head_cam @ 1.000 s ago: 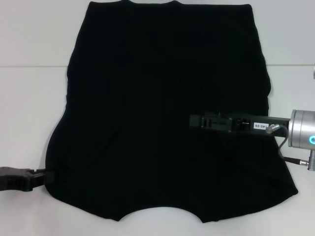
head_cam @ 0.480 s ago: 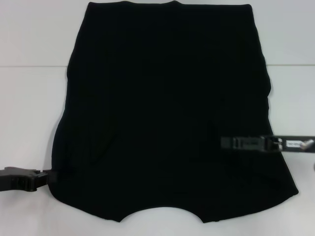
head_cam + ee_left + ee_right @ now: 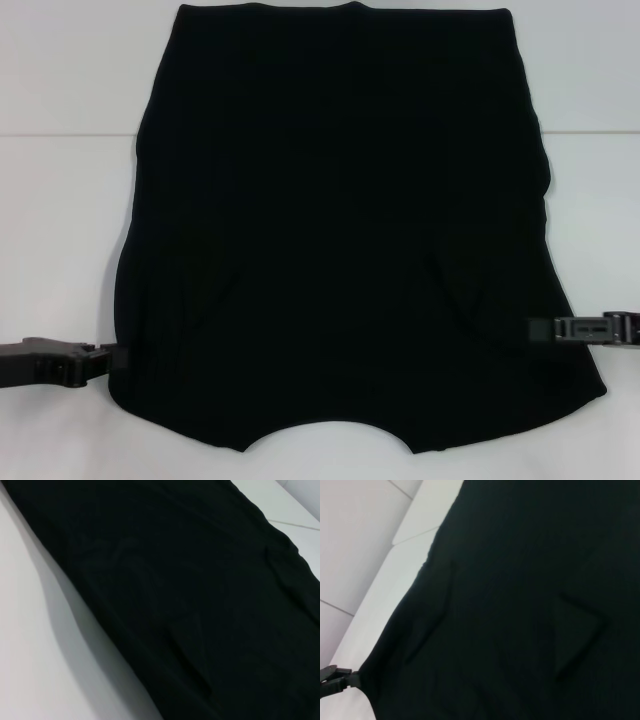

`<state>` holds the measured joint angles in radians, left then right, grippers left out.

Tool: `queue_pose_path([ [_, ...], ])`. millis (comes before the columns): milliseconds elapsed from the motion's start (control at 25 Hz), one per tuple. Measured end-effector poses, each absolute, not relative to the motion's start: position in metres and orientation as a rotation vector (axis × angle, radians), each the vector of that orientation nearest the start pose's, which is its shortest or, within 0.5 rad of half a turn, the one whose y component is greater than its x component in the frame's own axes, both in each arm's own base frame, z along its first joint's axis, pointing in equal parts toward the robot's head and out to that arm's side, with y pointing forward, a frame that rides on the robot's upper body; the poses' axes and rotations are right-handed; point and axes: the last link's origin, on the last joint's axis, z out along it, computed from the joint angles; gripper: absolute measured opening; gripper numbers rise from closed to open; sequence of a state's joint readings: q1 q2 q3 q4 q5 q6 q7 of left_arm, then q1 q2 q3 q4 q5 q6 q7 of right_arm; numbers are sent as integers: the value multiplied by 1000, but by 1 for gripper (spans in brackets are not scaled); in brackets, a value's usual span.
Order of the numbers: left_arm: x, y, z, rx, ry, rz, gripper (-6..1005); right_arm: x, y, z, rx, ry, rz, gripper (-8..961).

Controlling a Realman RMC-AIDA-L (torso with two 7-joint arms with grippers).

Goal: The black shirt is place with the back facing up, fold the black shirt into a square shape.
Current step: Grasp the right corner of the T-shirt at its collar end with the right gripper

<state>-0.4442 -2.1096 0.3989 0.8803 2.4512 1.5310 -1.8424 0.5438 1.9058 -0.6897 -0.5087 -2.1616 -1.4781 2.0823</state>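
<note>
Head view: black shirt (image 3: 340, 230) hides claw tips.

Surface: flat white table (image 3: 60, 230), with a thin seam line running across it behind the garment's upper part.
Lying on it: large plain black soft-fabric short-sleeved shirt (image 3: 340, 230), spread flat, curved neckline at the near edge.
Coverage: the shirt fills most of the middle; bare white table shows to the left, right and near side.

left claw (image 3: 112, 360) low at left, right claw (image 3: 540, 329) low at right
</note>
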Motion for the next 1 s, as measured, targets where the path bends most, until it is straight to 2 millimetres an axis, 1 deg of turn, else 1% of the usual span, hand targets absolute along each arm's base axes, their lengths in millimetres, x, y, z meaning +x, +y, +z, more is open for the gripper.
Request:
queue_pose_path([
  [280, -342, 298, 39, -2373, -1349, -326, 75, 339, 324, 52, -2295, 1746, 417, 898],
  [440, -342, 298, 39, -2374, -1349, -326, 75, 344, 321, 55, -2281, 1758, 402, 897],
  [600, -342, 299, 39, -2374, -1348, -326, 75, 350, 316, 57, -2271, 1774, 363, 897],
  [800, -341, 300, 39, -2375, -1343, -327, 74, 353, 311, 57, -2279, 1787, 333, 896],
  [1000, -340, 302, 39, -2376, -1339, -328, 74, 350, 309, 53, -2306, 1799, 325, 896],
])
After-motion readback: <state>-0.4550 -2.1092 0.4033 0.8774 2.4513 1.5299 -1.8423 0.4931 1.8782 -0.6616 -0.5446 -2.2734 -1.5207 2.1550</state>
